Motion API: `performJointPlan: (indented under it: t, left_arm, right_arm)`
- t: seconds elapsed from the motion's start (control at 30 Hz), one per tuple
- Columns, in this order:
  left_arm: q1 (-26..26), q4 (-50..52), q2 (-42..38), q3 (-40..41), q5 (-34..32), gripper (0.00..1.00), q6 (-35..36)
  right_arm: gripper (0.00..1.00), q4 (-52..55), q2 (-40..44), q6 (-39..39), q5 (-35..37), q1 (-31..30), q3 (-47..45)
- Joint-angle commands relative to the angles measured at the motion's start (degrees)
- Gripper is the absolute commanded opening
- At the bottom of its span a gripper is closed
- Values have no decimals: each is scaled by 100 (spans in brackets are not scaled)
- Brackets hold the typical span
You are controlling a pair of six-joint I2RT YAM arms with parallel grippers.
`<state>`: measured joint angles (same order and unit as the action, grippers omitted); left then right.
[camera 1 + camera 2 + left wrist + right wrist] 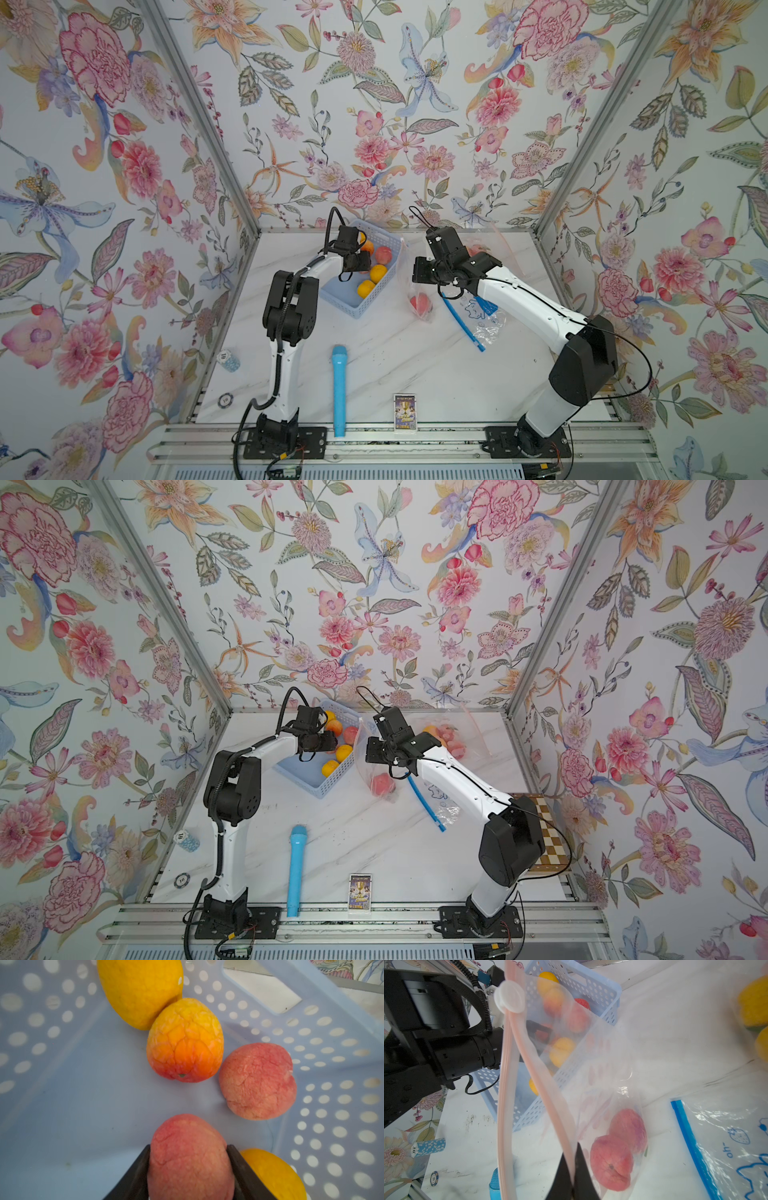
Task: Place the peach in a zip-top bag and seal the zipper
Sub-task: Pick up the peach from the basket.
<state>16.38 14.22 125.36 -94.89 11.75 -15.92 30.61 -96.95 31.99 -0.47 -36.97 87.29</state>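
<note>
Peach [189,1163] and zip-top bag [608,1076] are apart on the white marbled desk [415,365], which carries everything. Toward its far side stands a pale blue perforated basket [351,311], set at an angle. The zip-top bag is just beside it, hanging from the right hand [572,1151]. A second bag [484,322] with a blue zipper lies flat under the right arm. The zip-top bag's mouth gapes (its two pink zipper strips bow apart in the right wrist view). The right hand is pinched tight on one strip, and the white slider [509,997] sits at the zipper's far end. The left hand [188,1146] reaches down into the basket, its fingers [137,1174] pressed against both sides of the peach, which is inside the basket. Two bagged peaches lie at the bottom of the zip-top bag, where the plastic meets the desk. Loose in the basket are a loose peach [257,1081], an orange-red fruit [185,1043] and a yellow fruit [139,991] touching it.
</note>
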Motion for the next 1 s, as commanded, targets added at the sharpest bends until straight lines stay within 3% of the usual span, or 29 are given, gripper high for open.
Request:
performJointPlan:
  t: [0.0,0.33,0.53,0.97]
  left_arm:
    - [-64,-441,-924,352,48,51,-50]
    - [29,-1322,-2858,1762,716,51,-405]
    - [553,-1529,-3747,2161,853,50,-394]
    - [1633,-1595,-3819,2173,849,50,-236]
  right_arm:
    - [0,-64,35,62,42,24,-20]
    - [0,-145,-11,80,-39,25,-11]
    - [0,-219,-9,92,-101,23,-18]
    - [0,-341,11,188,-318,50,-49]
